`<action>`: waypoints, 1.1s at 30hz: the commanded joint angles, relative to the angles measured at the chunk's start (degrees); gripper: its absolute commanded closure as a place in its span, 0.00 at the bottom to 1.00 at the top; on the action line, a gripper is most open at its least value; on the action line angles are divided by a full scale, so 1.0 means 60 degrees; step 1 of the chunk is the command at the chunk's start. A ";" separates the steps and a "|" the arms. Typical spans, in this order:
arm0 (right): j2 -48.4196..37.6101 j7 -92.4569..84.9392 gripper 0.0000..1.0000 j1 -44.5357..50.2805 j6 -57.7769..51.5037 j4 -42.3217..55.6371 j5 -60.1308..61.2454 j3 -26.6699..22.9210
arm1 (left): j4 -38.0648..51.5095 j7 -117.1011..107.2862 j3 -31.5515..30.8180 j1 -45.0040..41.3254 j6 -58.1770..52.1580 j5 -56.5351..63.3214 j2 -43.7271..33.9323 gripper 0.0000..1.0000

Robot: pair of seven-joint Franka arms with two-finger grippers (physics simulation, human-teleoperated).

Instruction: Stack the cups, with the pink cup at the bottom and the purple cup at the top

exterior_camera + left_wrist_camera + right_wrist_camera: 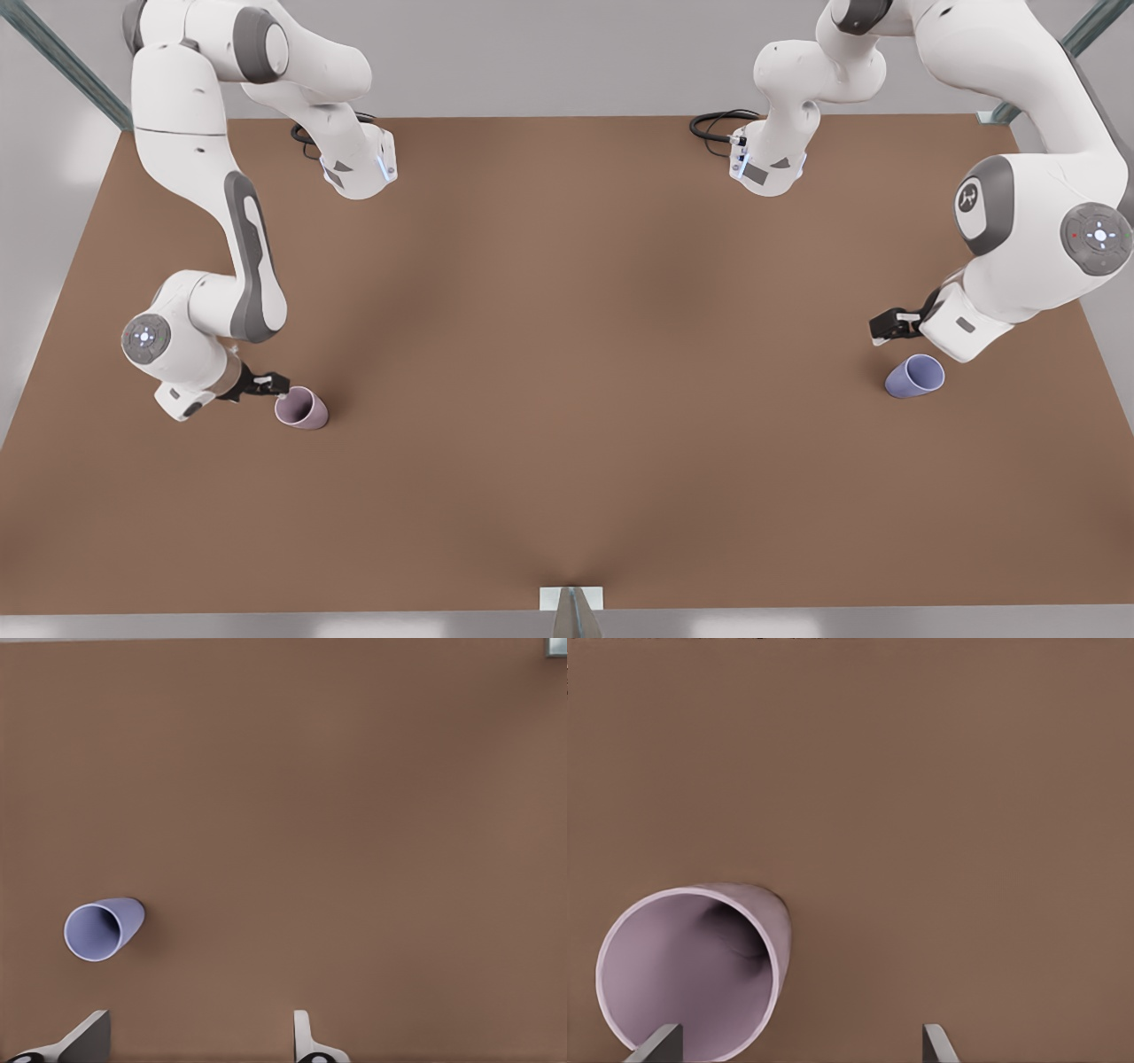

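Brown tabletop (567, 372) carries both cups, well apart, each standing upright on its base with its long axis vertical and its mouth opening upward. Pink cup (301, 408) stands toward the front view's left; purple cup (915, 376) stands toward the front view's right, level with it or slightly farther back. Right pincer (276, 384) is just beside the pink cup, at its rim on the side away from the purple cup; its fingers (656, 1045) are spread, and in the right wrist view one fingertip overlaps the cup's mouth while the other stands over bare surface. Whether it touches the rim cannot be told. Left pincer (879, 329) hangs near the purple cup, apart from it, fingers (84, 1036) spread with nothing between them. Between the two cups the tabletop lies bare, with further bare surface from the cups to the near edge. Cables (722, 124) lie near the far edge.
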 commanded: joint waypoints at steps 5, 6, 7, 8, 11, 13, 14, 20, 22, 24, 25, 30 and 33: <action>0.0284 -0.0965 0.00 0.0015 0.0610 0.0007 0.0401 0.0001 | 0.0005 0.0017 0.0021 -0.0004 0.0000 0.0010 0.0094 0.00; 0.0342 -0.1023 0.00 0.0000 0.0684 -0.0008 0.0401 0.0001 | 0.0005 0.0002 0.0021 -0.0004 0.0000 0.0010 0.0108 0.00; 0.0386 -0.1023 0.00 0.0015 0.0698 -0.0067 0.0401 0.0001 | 0.0005 0.0017 0.0021 -0.0004 0.0000 0.0010 0.0123 0.00; 0.0386 -0.1023 0.00 0.0015 0.0684 -0.0125 0.0401 0.0016 | 0.0005 0.0002 0.0021 -0.0004 0.0000 0.0010 0.0123 0.00; 0.0650 -0.1053 0.02 0.0029 0.0698 -0.0184 0.0401 0.0030 | 0.0005 0.0002 0.0080 -0.0004 0.0000 0.0010 0.0182 0.00; 0.0840 -0.1126 0.13 0.0029 0.0698 -0.0199 0.0401 0.0030 | 0.0005 0.0002 0.0094 -0.0004 0.0000 0.0010 0.0211 0.00; 0.0840 -0.1126 0.24 0.0029 0.0684 -0.0184 0.0416 0.0045 | 0.0019 0.0002 0.0094 -0.0004 0.0000 0.0010 0.0211 0.00; 0.0884 -0.1053 0.60 0.0029 0.0669 -0.0111 0.0430 0.0089 | 0.0019 0.0002 0.0094 -0.0004 0.0000 0.0039 0.0240 0.00; 0.0870 -0.1024 0.79 0.0044 0.0625 -0.0082 0.0460 0.0118 | 0.0019 0.0002 0.0109 -0.0004 -0.0014 0.0039 0.0240 0.00; 0.0841 -0.1023 0.79 0.0059 0.0566 -0.0067 0.0460 0.0118 | 0.0019 0.0002 0.0109 -0.0004 -0.0014 0.0039 0.0240 0.00; 0.0840 -0.1023 0.79 0.0059 0.0566 -0.0038 0.0445 0.0118 | 0.0034 0.0002 0.0109 -0.0004 -0.0014 0.0039 0.0240 0.00; 0.0196 -0.0746 0.79 0.0146 0.0376 0.0109 0.0504 0.0528 | 0.0049 0.0017 0.0197 -0.0004 -0.0029 0.0025 0.0211 0.00; 0.0357 0.1084 0.79 0.0161 -0.1015 0.1588 0.0401 0.1611 | 0.0049 0.0017 0.0373 0.0010 0.0000 -0.0019 0.0226 0.00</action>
